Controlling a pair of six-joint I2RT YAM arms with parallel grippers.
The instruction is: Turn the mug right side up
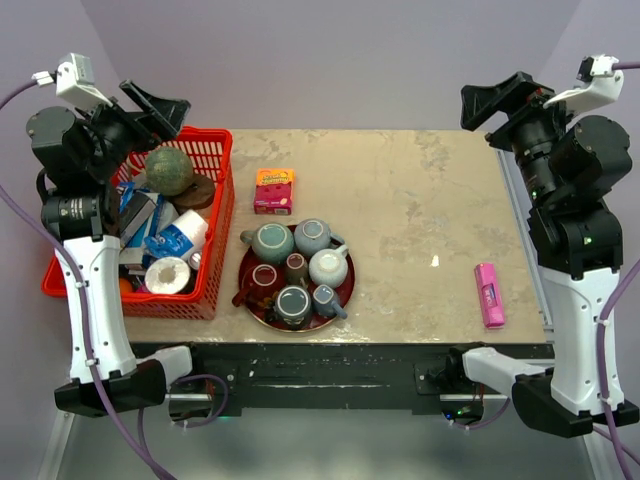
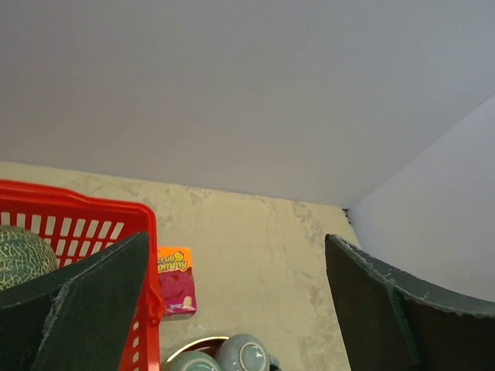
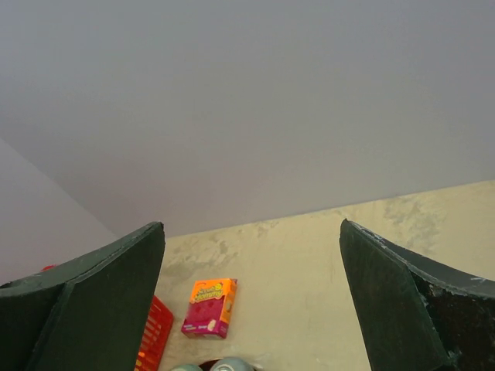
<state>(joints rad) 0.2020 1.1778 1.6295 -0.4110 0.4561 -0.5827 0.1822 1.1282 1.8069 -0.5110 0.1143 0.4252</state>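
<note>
Several mugs and cups stand close together on a round dark red tray [image 1: 346, 290] at the table's front left of centre. Two teal mugs at its far side [image 1: 272, 242] [image 1: 312, 236] show ringed bases and seem bottom up; their tops also show at the bottom of the left wrist view [image 2: 249, 355]. A white mug [image 1: 328, 267] and smaller cups sit nearer. My left gripper [image 1: 155, 105] is open and empty, raised above the red basket. My right gripper [image 1: 495, 105] is open and empty, raised over the table's far right corner.
A red basket [image 1: 218, 210] full of items, including a green melon [image 1: 170, 170], stands left of the tray. An orange-pink sponge box [image 1: 273, 190] lies behind the tray and shows in both wrist views [image 2: 175, 280] [image 3: 208, 308]. A pink object [image 1: 489, 294] lies at the right.
</note>
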